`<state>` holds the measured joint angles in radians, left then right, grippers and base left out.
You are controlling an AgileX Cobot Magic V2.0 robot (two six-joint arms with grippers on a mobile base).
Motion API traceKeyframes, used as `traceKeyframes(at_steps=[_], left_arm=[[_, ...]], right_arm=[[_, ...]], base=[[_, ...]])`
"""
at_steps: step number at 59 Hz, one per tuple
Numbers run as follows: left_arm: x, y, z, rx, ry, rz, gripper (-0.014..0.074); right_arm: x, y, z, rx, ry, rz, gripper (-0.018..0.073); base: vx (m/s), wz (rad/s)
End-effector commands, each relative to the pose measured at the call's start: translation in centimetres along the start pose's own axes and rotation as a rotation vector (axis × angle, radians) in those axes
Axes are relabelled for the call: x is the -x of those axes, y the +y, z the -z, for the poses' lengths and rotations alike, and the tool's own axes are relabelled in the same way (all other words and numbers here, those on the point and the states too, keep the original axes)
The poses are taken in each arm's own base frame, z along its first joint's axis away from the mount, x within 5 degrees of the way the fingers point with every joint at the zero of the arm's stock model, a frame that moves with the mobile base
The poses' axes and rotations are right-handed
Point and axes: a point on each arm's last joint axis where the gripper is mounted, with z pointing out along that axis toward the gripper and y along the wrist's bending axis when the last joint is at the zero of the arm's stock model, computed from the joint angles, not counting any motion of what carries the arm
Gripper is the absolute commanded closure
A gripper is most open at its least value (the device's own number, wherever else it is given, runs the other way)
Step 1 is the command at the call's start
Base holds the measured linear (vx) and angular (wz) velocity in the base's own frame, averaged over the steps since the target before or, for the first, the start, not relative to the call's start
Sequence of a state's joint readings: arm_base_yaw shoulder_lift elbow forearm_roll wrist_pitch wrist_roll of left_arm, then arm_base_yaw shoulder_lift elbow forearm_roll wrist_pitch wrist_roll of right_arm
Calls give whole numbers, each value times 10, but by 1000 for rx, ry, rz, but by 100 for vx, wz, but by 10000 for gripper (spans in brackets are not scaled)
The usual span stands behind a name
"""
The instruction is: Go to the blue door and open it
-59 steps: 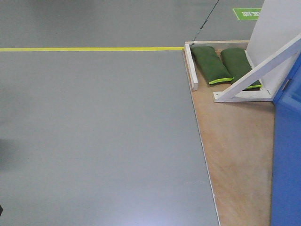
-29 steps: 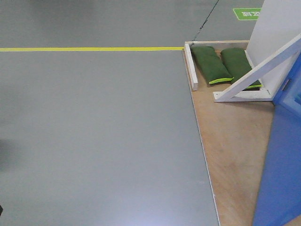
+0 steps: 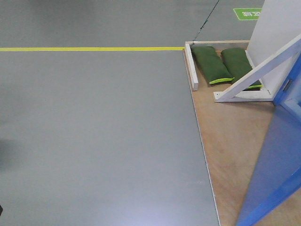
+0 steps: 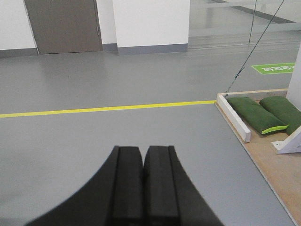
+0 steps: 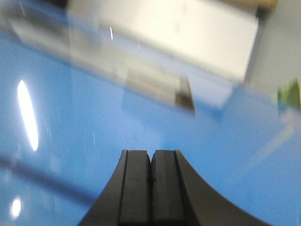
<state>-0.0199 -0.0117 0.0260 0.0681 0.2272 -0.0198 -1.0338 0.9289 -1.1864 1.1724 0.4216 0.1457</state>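
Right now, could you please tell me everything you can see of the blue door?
The blue door is a bright-blue panel at the front view's right edge, slanting over the plywood platform, partly cropped. From the right wrist its glossy face fills the view, mirroring lights. No handle or lock shows. The shut right gripper points at it; contact is unclear.

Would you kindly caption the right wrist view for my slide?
Shut right gripper pointing at the glossy blue door.
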Motion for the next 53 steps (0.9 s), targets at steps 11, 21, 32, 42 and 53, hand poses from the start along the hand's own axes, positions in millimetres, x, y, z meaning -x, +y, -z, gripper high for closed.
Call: traceKeyframes(at_steps=[11,21,32,42,53], left_arm=[[17,0,4,0,-121,10,524],[17,0,4,0,-121,10,524],[17,0,4,0,-121,10,524],[17,0,4,0,-121,10,524],[17,0,4,0,-121,10,524]], right_arm=[[24,-6,-21,-2,-170,-25,548],[18,-12,-57,-16,-57,-86,548],[-14,-1,-74,16,68,-6,548],[-42,10,-66,43,269,-5,548],[-68,20,-54,77,460,-9,548]], base=[[0,0],[0,0],[0,0],[0,-1],[0,-1]])
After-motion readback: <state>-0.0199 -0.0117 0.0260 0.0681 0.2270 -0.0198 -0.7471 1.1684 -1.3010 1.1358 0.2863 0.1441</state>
